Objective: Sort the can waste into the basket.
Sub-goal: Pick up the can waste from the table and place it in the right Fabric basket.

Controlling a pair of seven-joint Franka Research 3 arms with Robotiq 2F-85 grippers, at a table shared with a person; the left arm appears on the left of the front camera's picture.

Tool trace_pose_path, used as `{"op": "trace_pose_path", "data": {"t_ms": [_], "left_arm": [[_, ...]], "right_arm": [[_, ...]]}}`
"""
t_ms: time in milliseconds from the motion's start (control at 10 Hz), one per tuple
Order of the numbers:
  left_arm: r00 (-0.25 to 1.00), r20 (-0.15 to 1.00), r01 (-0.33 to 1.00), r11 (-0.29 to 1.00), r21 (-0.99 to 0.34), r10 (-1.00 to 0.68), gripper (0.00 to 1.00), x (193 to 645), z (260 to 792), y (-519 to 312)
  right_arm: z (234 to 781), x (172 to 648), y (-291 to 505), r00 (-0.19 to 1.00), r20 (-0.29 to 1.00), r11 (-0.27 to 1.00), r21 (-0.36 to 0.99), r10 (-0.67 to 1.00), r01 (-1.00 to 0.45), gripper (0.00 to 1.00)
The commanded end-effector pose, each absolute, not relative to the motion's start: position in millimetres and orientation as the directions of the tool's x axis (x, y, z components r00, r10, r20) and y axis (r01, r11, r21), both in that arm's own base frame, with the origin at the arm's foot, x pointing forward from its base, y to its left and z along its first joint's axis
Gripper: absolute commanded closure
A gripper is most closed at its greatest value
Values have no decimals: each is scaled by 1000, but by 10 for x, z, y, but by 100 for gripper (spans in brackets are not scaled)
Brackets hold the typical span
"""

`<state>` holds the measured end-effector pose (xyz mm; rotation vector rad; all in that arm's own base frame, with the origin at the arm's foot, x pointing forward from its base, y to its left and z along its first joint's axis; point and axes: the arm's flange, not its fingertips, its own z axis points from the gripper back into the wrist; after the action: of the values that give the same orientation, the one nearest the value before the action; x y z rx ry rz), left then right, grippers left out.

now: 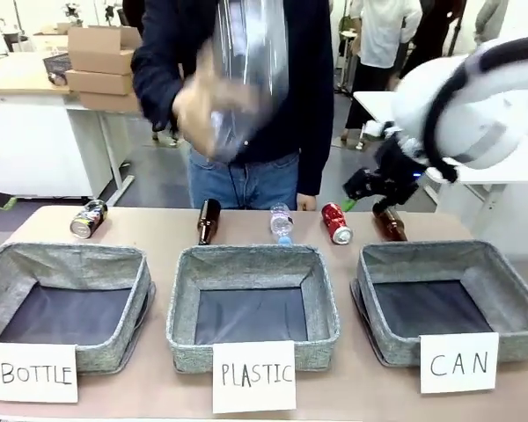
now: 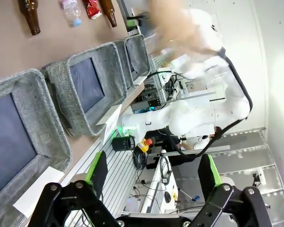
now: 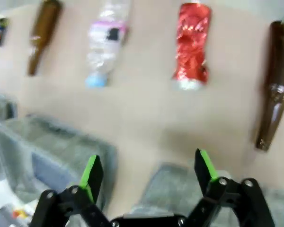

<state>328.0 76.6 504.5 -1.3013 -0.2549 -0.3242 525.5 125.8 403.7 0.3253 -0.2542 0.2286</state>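
The bright red can lies on its side behind the gap between the middle and right bins. The black can lies at the far left, behind the BOTTLE bin. The grey CAN basket stands at the right with nothing in it. My right gripper hangs open in the air just right of and above the red can. In the right wrist view, the red can lies ahead of the open right gripper and nothing is between the fingers. The left gripper is open and holds nothing.
Two brown glass bottles and a clear plastic bottle lie in the same back row. The BOTTLE bin and PLASTIC bin stand left of the CAN basket. A person's blurred hand holds a clear bottle high over the table.
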Motion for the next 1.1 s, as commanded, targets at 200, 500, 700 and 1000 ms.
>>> {"op": "trace_pose_path", "data": {"t_ms": [200,500,700,1000], "left_arm": [[918,386,396,208,-895,-87,0,3287,5076,762],[918,386,396,208,-895,-87,0,3287,5076,762],[918,386,396,208,-895,-87,0,3287,5076,762],[918,386,396,208,-895,-87,0,3287,5076,762]], "right_arm": [[3528,6009,1591,956,232,962,166,177,-218,0],[3152,6148,1714,951,248,971,102,185,-216,0],[3047,6186,1768,951,242,976,50,194,-212,0],[3028,6169,1798,944,260,975,25,205,-219,0]]}}
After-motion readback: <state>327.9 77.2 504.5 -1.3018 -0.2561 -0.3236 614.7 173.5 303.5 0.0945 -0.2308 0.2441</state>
